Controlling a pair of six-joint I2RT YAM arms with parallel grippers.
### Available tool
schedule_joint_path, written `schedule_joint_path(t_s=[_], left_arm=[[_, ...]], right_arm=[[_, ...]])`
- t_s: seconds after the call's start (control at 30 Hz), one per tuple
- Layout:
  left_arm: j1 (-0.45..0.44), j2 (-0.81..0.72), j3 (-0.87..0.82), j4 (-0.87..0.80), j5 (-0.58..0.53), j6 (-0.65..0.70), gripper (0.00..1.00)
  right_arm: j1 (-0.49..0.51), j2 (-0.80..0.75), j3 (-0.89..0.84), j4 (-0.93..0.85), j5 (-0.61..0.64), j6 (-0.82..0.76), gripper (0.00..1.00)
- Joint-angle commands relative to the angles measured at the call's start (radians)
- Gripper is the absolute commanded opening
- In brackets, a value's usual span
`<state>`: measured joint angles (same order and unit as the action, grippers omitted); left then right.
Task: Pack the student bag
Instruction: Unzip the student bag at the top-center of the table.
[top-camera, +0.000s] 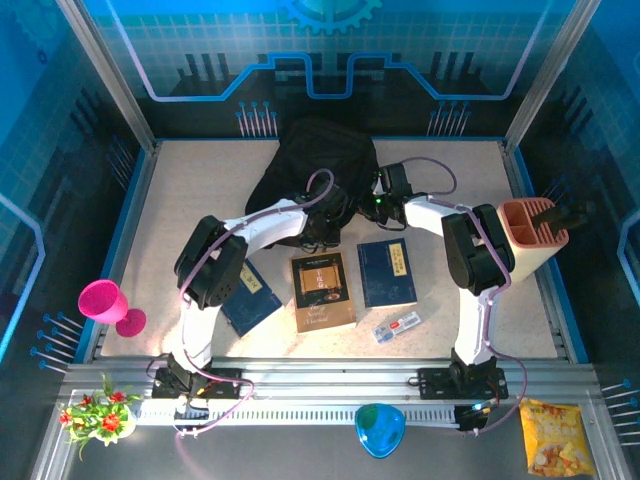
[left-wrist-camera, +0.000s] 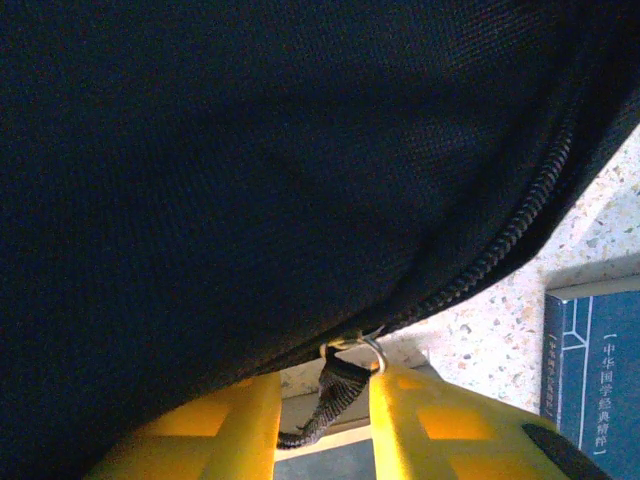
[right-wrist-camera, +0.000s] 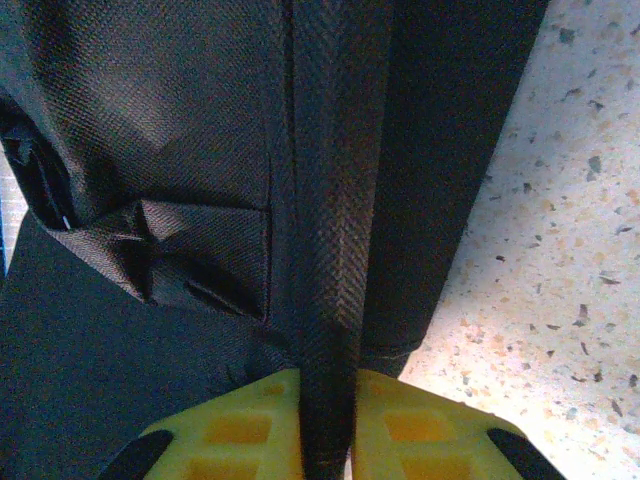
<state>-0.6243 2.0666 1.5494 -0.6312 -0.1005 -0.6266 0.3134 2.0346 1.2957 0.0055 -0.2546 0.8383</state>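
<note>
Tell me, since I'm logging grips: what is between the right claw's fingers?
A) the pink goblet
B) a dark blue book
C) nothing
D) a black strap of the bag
D: the right wrist view shows the right claw closed on a black woven strap of the student bag.

Left arm (top-camera: 265, 222) of white shells and bulky black joints, matching right arm (top-camera: 430, 212), lilac cables (top-camera: 320, 173) looping along both, green indicator light (top-camera: 378, 200) on right wrist, black bases (top-camera: 185, 380) at 7 and 5 o'clock, left gripper (left-wrist-camera: 325, 378) and right gripper (right-wrist-camera: 325, 378) with pocketed yellow plastic fingers (left-wrist-camera: 200, 430)
</note>
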Motion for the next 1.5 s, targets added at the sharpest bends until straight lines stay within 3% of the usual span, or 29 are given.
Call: schedule_joint_path(t_s=[0.0,0.2,0.5,0.7,0.97,1.2,1.3,1.47], left_arm=[[-0.006,0.034,0.026,-0.011,-0.002,0.016,0.32],[-0.008,0.052,0.028,0.006,-0.033,0.025,0.28],[-0.008,0.023,0.005,0.021,-0.066,0.031,0.01],[-0.008,-0.063,-0.027,0.006,-0.021,0.051,0.0],[-0.008,-0.159,-0.051,-0.025,0.088,0.096,0.0],[-0.007,-0.151,-0.016,-0.039,0.108,0.118,0.0],[-0.006,-0.14,0.007,-0.064,0.11,0.132,0.0],[0.006,-0.149,0.016,-0.118,0.137,0.16,0.0]], right_arm=[[-0.001,-0.002,-0.013,-0.006,-0.022,0.008,0.19],[0.0,0.0,-0.016,-0.003,-0.029,0.01,0.19],[-0.002,0.001,-0.016,-0.005,-0.023,0.01,0.19],[-0.005,0.002,0.002,-0.016,-0.023,0.004,0.19],[0.008,-0.104,-0.111,0.087,-0.119,0.11,0.45],[0.034,-0.118,-0.16,0.136,-0.153,0.186,0.49],[0.041,-0.1,-0.15,0.125,-0.151,0.185,0.43],[0.04,-0.086,-0.122,0.062,-0.074,0.121,0.21]])
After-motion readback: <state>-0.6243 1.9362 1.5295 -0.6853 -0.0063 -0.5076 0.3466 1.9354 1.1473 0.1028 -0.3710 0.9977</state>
